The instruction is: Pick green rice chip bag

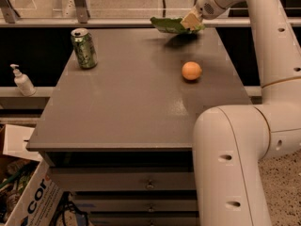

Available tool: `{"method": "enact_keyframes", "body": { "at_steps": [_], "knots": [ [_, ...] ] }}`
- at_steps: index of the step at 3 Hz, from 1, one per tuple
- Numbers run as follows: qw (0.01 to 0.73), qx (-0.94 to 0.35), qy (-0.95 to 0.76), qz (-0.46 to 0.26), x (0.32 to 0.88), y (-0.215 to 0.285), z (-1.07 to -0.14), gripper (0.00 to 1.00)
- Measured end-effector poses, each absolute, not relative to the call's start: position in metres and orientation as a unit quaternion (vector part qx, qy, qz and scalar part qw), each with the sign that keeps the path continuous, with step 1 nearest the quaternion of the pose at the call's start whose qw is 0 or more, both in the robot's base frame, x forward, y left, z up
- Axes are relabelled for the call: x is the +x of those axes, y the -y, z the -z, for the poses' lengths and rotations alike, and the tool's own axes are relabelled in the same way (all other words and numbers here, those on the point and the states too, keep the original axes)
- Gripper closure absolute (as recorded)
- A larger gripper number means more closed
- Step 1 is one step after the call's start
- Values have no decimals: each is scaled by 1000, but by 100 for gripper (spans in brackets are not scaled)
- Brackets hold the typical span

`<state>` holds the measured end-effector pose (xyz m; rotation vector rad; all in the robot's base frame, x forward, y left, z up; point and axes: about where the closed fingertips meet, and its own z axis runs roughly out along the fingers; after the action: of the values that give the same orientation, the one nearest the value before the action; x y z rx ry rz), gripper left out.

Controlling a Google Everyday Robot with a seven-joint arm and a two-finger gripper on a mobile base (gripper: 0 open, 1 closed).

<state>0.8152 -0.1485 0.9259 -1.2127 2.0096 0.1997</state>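
Note:
The green rice chip bag (pixel 170 24) hangs in the air above the far right part of the grey table (pixel 136 102), casting a shadow on the top below it. My gripper (pixel 192 21) is shut on the bag's right end, with a pale fingertip showing over the bag. The arm reaches in from the right side and over the table's far edge.
A green soda can (pixel 84 48) stands at the far left of the table. An orange (pixel 191 71) lies right of centre. A white pump bottle (pixel 21 80) stands on a lower shelf at left. A cardboard box (pixel 28 197) sits on the floor, lower left.

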Motion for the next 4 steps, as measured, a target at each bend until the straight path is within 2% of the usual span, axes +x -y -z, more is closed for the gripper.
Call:
{"method": "enact_keyframes", "body": {
  "at_steps": [4],
  "knots": [
    [458,-457,-760,-66,805,158,-1004,100]
  ]
}}
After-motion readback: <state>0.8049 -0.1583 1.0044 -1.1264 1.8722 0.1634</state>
